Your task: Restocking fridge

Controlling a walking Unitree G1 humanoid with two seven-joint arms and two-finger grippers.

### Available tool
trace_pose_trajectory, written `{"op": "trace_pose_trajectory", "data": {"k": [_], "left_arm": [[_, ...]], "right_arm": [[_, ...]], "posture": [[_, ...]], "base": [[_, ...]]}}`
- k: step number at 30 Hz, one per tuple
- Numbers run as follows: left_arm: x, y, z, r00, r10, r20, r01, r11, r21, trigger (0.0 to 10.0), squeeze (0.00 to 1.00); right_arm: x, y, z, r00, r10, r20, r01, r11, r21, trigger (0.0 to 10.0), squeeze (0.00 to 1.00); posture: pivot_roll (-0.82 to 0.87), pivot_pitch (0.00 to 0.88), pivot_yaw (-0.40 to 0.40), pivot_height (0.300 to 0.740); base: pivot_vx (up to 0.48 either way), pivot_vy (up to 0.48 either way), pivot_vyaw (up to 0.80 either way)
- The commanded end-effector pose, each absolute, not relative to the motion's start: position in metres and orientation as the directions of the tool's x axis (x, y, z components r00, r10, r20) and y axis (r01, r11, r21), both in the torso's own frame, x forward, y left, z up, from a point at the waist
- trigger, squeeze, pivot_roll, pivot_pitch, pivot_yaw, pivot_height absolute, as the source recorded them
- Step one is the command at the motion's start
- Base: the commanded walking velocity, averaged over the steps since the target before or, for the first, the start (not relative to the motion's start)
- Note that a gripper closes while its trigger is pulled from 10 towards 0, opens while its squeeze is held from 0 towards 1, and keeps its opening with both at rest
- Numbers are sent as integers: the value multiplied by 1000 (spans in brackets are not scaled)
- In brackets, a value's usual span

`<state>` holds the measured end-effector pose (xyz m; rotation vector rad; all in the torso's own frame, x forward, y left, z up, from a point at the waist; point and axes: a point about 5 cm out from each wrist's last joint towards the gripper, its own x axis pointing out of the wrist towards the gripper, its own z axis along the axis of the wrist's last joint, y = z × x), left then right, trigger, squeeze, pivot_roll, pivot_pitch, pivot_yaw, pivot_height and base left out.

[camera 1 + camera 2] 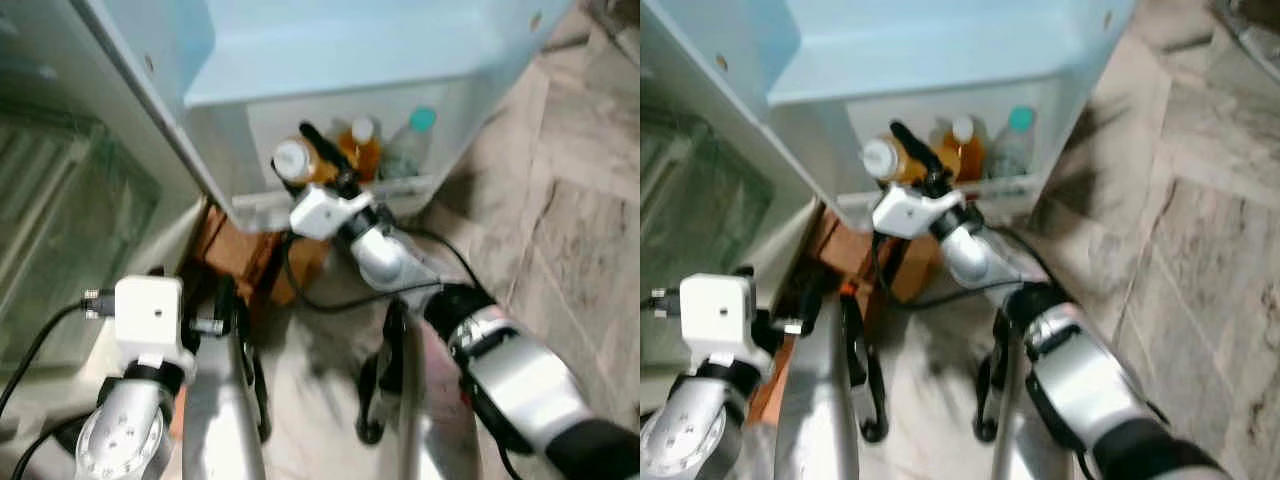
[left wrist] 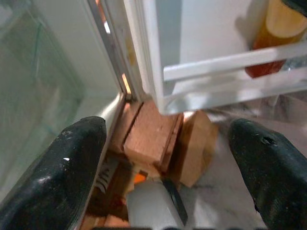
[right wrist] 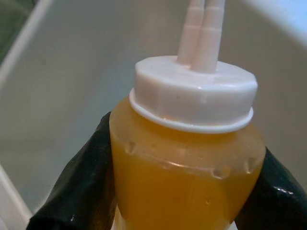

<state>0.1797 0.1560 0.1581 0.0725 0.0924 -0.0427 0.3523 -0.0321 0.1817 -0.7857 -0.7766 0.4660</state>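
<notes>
The right gripper (image 1: 305,160) reaches up toward 12 o'clock into the lowest white plastic door shelf (image 1: 330,200) of the open pale-blue fridge door (image 1: 330,50). Its two black fingers (image 3: 76,182) are closed against both sides of a clear squeeze bottle of orange-yellow sauce with a white nozzle cap (image 3: 192,153), which sits tilted at the shelf's left end, cap pointing toward 10 o'clock. Just beside it at 3 o'clock stand an amber bottle with a white cap (image 1: 362,145) and a clear bottle with a teal cap (image 1: 412,140), both upright inside the same shelf.

The left gripper (image 2: 165,158) hangs low at 8 o'clock with its fingers spread wide and nothing between them, above brown wooden blocks (image 2: 153,139) that lie under the fridge's lower corner on the grey marble floor (image 1: 560,220). At 9 o'clock, glass fridge shelves (image 1: 60,200) show inside the cabinet.
</notes>
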Motion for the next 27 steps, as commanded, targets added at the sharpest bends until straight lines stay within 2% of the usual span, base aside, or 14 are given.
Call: {"op": "trace_pose_trajectory", "data": {"k": [1,5,6,7,12,27], "left_arm": [[172,155,159,993,-39,-113,47,996,72,10000,0],[172,155,160,992,-39,-121,48,996,71,10000,0],[172,155,160,992,-39,-123,48,996,71,10000,0],[172,155,161,991,-38,-125,47,996,72,10000,0],[172,153,163,992,-41,-122,50,996,75,10000,0],[176,153,165,993,-47,-113,57,994,90,10000,0]], "right_arm": [[351,-29,177,631,640,438,-72,611,-789,10000,0],[356,-30,177,662,609,437,-55,620,-782,10000,0],[359,-32,176,696,580,423,-68,640,-765,10000,0],[364,-39,173,770,494,403,-92,711,-697,10000,0],[368,-49,161,847,410,339,-127,774,-621,10000,0],[366,-56,137,936,280,215,-167,888,-428,10000,0]], "posture": [[273,499,3,534],[274,503,2,534],[274,503,2,534],[274,503,2,534],[284,505,0,534],[284,502,3,534]], "base": [[0,0,0],[0,0,0],[0,0,0],[0,0,0],[0,0,0],[0,0,0]]}}
